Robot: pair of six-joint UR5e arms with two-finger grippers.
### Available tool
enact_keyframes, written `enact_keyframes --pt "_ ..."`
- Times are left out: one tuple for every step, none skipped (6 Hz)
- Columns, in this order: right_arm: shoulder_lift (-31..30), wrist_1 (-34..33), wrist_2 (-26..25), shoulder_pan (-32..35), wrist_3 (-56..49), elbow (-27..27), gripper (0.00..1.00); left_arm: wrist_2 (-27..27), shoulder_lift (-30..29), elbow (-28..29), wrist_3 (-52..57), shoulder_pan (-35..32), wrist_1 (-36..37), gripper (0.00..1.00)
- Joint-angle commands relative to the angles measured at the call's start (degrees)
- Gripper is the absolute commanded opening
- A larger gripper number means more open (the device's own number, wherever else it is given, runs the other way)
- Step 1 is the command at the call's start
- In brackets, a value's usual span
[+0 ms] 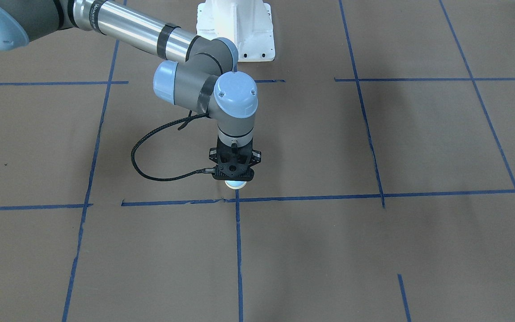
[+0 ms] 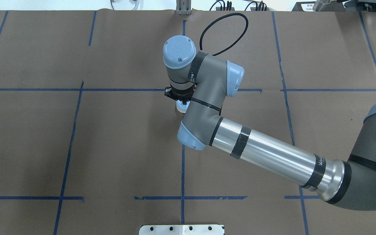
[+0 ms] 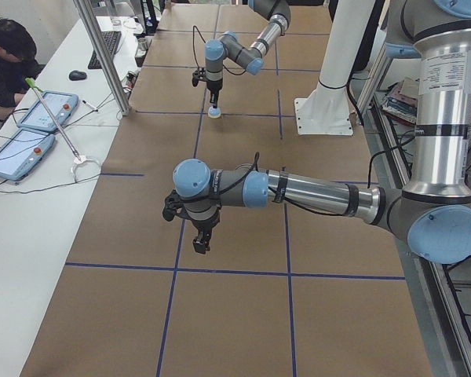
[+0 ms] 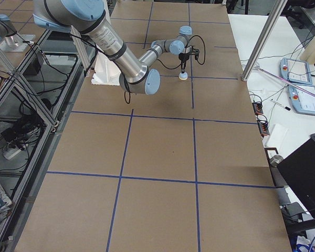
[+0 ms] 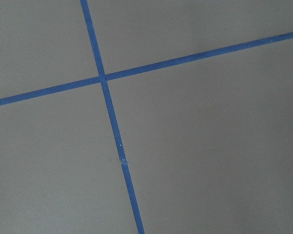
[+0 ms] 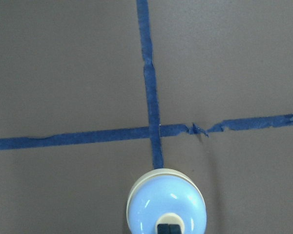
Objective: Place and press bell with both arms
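Observation:
The bell [image 6: 166,204] has a light-blue dome and a cream button. It sits just short of a blue tape crossing [image 6: 154,130]. My right gripper [image 6: 168,229] points straight down over it, its black fingertips shut together on the cream button. The bell peeks out under the gripper in the front view [image 1: 235,184] and the overhead view [image 2: 180,107]. The bell rests on the paper. My left gripper [image 3: 202,239] shows only in the left side view, hovering over bare paper far from the bell; I cannot tell whether it is open or shut.
Brown paper with a blue tape grid [image 2: 182,163] covers the table. The white bolted pedestal [image 1: 236,27] stands at the robot's side. A side table with tablets [image 3: 31,129], a metal post [image 3: 102,55] and an operator [image 3: 4,55] lie beyond the table's far edge.

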Motion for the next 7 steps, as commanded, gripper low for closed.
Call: enact_keyframes --pt "0.54 -0.81 3.82 2.5 -0.01 2.46 0.05 -0.02 0.0 0.1 -0.05 0.0 0.0 1.0" --pt "0.54 -1.25 5.07 4.17 -0.1 2.56 0.38 0.07 0.0 0.63 -0.05 0.0 -0.09 1.0" --pt "0.19 -1.78 6.47 5.58 0.16 2.57 0.99 0.85 1.48 0.63 0.39 0.0 -0.17 1.0" --pt "-1.29 -3.17 9.71 10.12 -2.1 2.57 1.0 0.69 3.67 0.98 0.05 0.09 -0.09 1.0" --pt "-4.27 -3.71 14.09 14.77 -9.95 2.83 1.0 0.69 3.87 0.9 0.04 -0.09 0.0 1.0" --pt "-9.25 -5.89 16.05 18.91 -18.73 5.87 1.0 0.77 4.39 1.59 -0.22 -3.22 0.17 1.0" --pt "-16.53 -8.87 16.42 23.04 -29.17 12.26 1.0 3.65 4.83 0.99 -0.05 -7.86 0.26 1.0"
